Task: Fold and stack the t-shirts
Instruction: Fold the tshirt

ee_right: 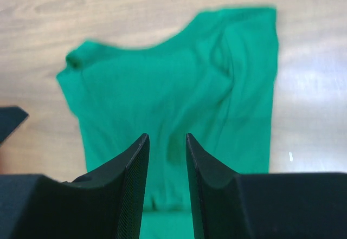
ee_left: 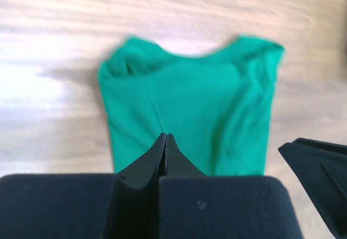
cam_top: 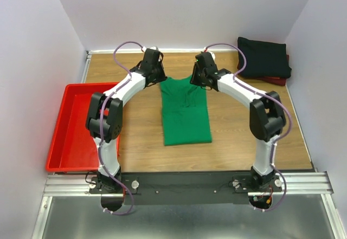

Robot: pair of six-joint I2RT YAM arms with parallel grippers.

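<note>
Hovering over the collar end of the bright green cloth t-shirt (cam_top: 186, 114). Got the left gripper (ee_left: 165, 136) pinched together on nothing, and the right gripper (ee_right: 165, 136) with fingers a little apart.

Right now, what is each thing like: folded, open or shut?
green t-shirt, flat on the table, sides folded in, a long strip.
black t-shirt, folded, lying on the dark red t-shirt.
dark red t-shirt, under the black one, only its edge shows.
left gripper, shut, holding nothing.
right gripper, open, holding nothing.
</note>
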